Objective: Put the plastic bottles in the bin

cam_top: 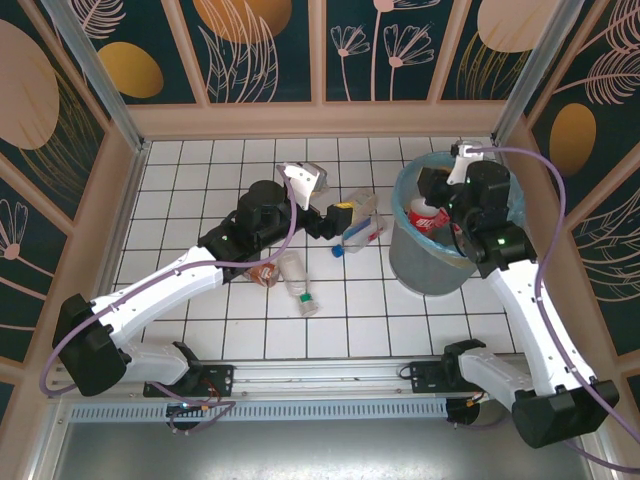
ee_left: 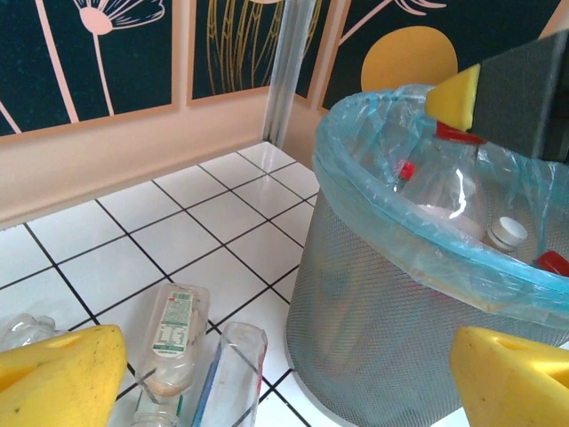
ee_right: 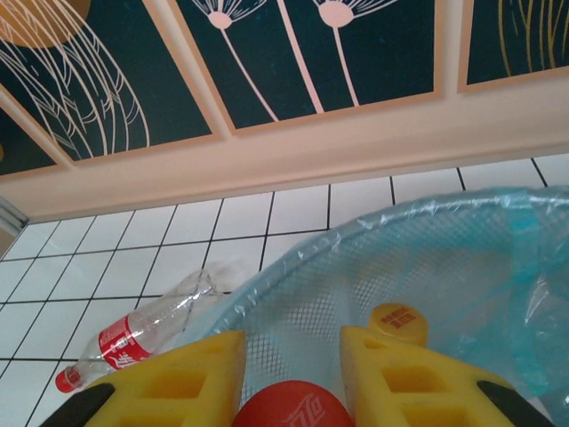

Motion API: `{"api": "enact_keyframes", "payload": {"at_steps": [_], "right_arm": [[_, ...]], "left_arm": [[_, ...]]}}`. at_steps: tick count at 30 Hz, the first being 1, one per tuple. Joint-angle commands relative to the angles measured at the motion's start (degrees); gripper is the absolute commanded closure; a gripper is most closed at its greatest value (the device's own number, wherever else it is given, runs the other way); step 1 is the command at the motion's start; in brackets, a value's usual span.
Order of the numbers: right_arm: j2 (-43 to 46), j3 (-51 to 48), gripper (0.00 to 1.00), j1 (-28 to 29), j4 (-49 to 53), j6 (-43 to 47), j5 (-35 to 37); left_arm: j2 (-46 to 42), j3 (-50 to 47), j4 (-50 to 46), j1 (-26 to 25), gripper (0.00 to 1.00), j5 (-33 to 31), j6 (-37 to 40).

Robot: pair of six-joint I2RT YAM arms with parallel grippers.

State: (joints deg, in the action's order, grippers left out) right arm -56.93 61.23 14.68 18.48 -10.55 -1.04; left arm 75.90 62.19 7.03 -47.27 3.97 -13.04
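left arm was stretched from its base diagonally toward table centre, forearm low, wrist aimed at the bin (cam_top: 430,270). left gripper (cam_top: 338,218) had its claw released: in the left wrist view the yellow fingers (ee_left: 62,382) sat wide apart with nothing between them. it hovered just beside a pair of clear bottles (cam_top: 362,225) on the white tiles, left of the bin.

right arm ran up the right side, elbow bent, wrist folded over the bin's rim. right gripper (ee_right: 292,356) was clenched on a red-labelled bottle (ee_right: 289,405), held above the bin's opening inside the light-blue liner (ee_right: 356,231).

the bin stood at the right rear of the table, grey mesh wall visible from the left wrist camera. it held several bottles: a white cap (ee_left: 508,231) and a yellow cap (ee_right: 397,318) showed inside.

loose ones on the tiles: a clear bottle (cam_top: 297,280) and a brown bottle (cam_top: 265,272) under the left forearm, plus a red-capped bottle (ee_right: 133,342) lying on its side near the bin.
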Motion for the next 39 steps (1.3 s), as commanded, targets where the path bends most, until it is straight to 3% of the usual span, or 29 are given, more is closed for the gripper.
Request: {"api": "enact_keyframes", "payload": {"at_steps": [1,17,28,39], "right_arm": [[-0.30,-3.39,0.70,0.26,3.05,0.20,-2.68],[5.00,-17.79,0.70,-0.19,-1.67,4.19,-3.43],[5.99,-20.31,0.70,-4.02,2.79,1.87,0.50],[3.44,-21.27,0.69,-5.49,4.11,-2.53,-2.39]], "left_arm": [[0.08,-0.49,0.80,-0.05,0.07,-0.14,0.73],[0.47,-0.58,0.69,-0.08,0.07,-0.23,0.45],[0.61,-1.20,0.80,-0.06,0.06,-0.68,0.74],[0.57,-1.73,0.79,-0.08,0.06,-1.11,1.13]]}}
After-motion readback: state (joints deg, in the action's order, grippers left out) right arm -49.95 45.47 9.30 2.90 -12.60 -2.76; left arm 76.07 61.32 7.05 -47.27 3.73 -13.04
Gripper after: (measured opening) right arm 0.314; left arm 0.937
